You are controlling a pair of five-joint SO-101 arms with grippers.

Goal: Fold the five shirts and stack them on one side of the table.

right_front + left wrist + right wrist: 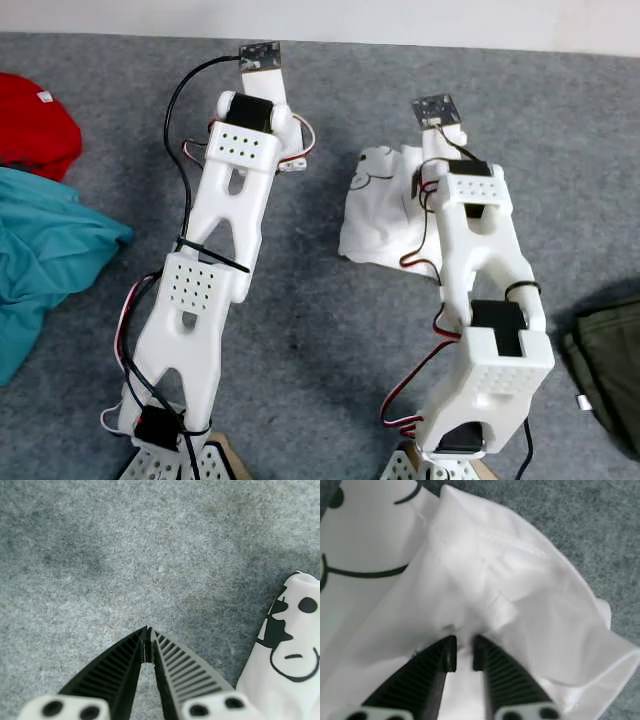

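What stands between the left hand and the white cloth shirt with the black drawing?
Nothing visible does. The left hand, jaws shut, is over the bare grey carpet-like table cover, and the white cloth shirt with the black drawing lies beside it, apart; only that cover shows between them.

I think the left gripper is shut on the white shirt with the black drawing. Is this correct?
No. The left gripper is shut on nothing, above the bare grey table; the white shirt lies beside it. The left wrist view shows this.
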